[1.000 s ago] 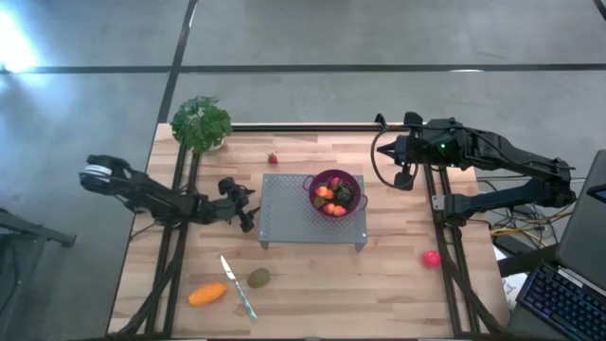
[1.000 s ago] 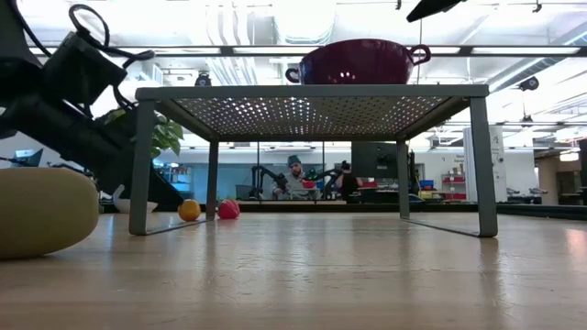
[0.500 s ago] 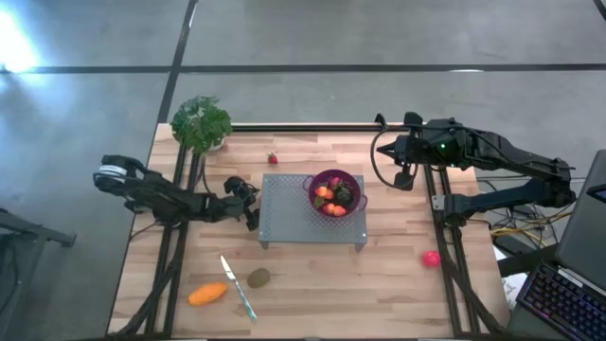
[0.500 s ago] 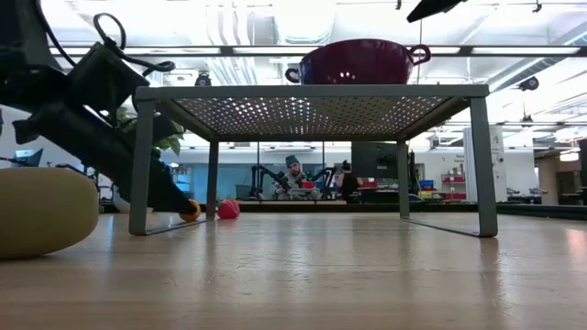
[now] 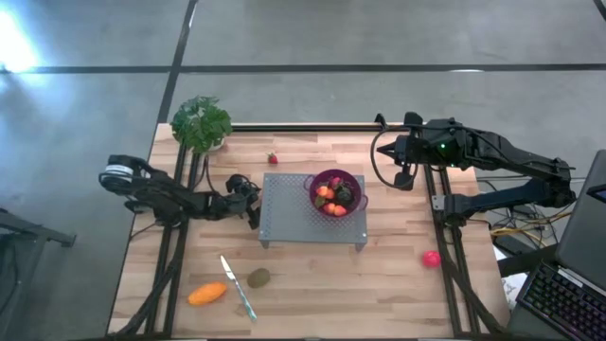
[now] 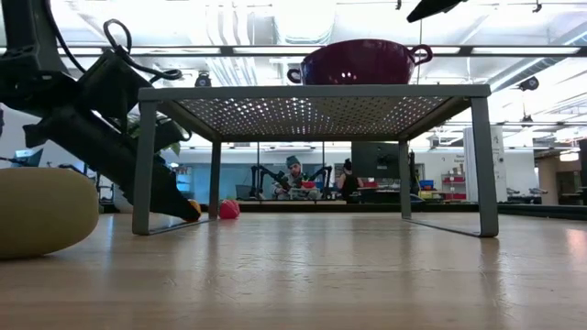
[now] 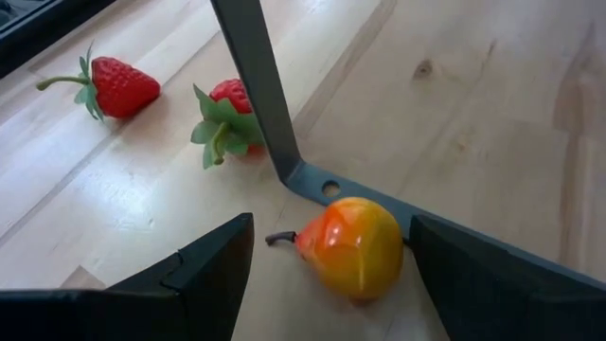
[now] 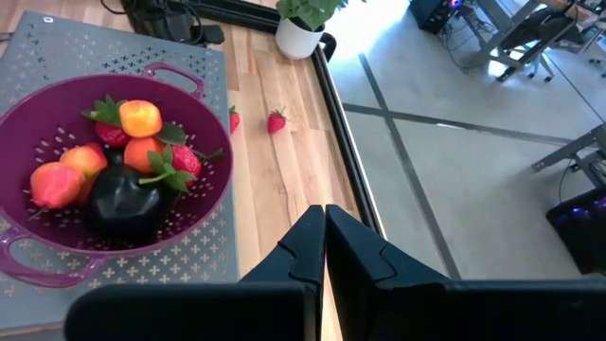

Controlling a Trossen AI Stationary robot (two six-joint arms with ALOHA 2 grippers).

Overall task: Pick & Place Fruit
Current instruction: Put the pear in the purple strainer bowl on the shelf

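Since a second ago the left gripper (image 5: pixel 250 206) has barely moved in the high view, staying by the metal rack's left edge, but is lower and nearer the leg in the low view; right arm and loose fruit unchanged. Left of the high frame: potted plant (image 5: pixel 201 122) at upper left of the table (image 5: pixel 398 284); lower left holds an elongated orange fruit (image 5: pixel 207 294), a knife (image 5: pixel 238 287) and a brown-green oval fruit (image 5: pixel 258 278) side by side, apart from each other. Left gripper fingers (image 7: pixel 204 265) spread wide, empty; only the left wrist view shows what lies between them: a small orange-yellow pear (image 7: pixel 353 246) on the wood, touching the rack's foot, with two strawberries (image 7: pixel 114 85) beyond the leg. High view hides that pear under the gripper; it shows one strawberry (image 5: pixel 273 158) above the rack. Centre: purple colander (image 5: pixel 334 192) on the rack, holding red, orange and dark pieces, clearest in the right wrist view. Low view sees only the colander's side (image 6: pixel 358 62), plus a pink-red piece (image 6: pixel 228 209) past the rack leg. Right: right gripper (image 5: pixel 401 177) pressed shut, empty, hovering at upper right of the rack. Pink-red ball (image 5: pixel 431 258) sits alone at lower right.
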